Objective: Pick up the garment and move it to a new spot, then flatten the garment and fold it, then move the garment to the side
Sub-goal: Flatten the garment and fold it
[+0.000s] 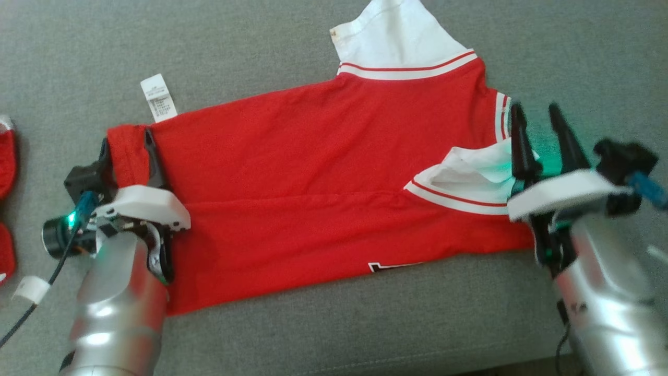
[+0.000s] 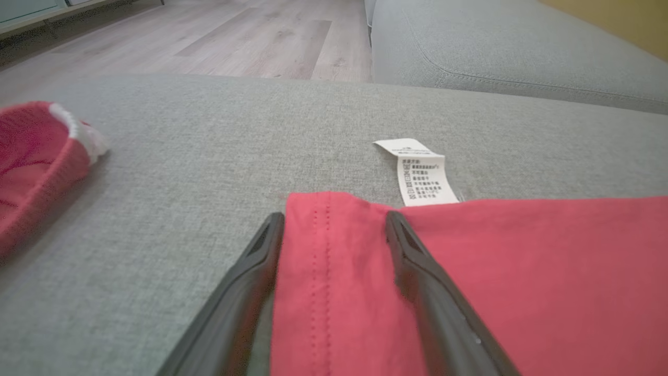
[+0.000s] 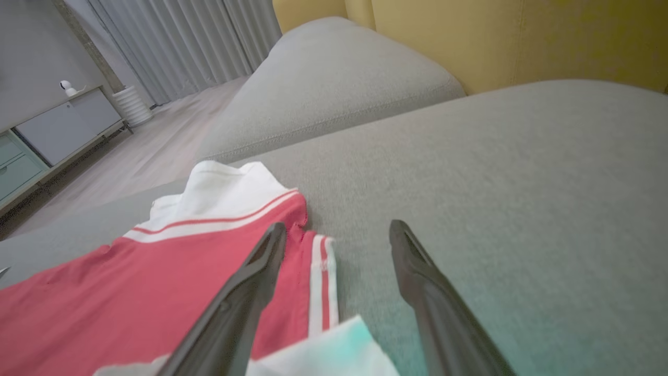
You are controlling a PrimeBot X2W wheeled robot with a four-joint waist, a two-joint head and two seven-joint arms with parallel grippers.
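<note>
A red garment (image 1: 313,172) with white, red-striped sleeves lies spread across the grey sofa cushion (image 1: 365,324). Its white care label (image 1: 159,97) sticks out at the far left hem. My left gripper (image 1: 127,140) is open at that left corner, and its two fingers straddle the hemmed edge of the garment (image 2: 522,271), close to the label (image 2: 422,175). My right gripper (image 1: 535,108) is open at the garment's right end. Its left finger lies over the striped edge of the garment (image 3: 130,282); the other is over bare cushion. A white sleeve (image 1: 469,177) is folded onto the red cloth beside it.
Another red item (image 1: 5,162) with white trim lies at the cushion's left edge (image 2: 31,156). A second grey cushion (image 3: 334,89) and a yellow backrest (image 3: 522,36) lie beyond. Wooden floor (image 2: 235,36) and a low cabinet (image 3: 52,130) are further off.
</note>
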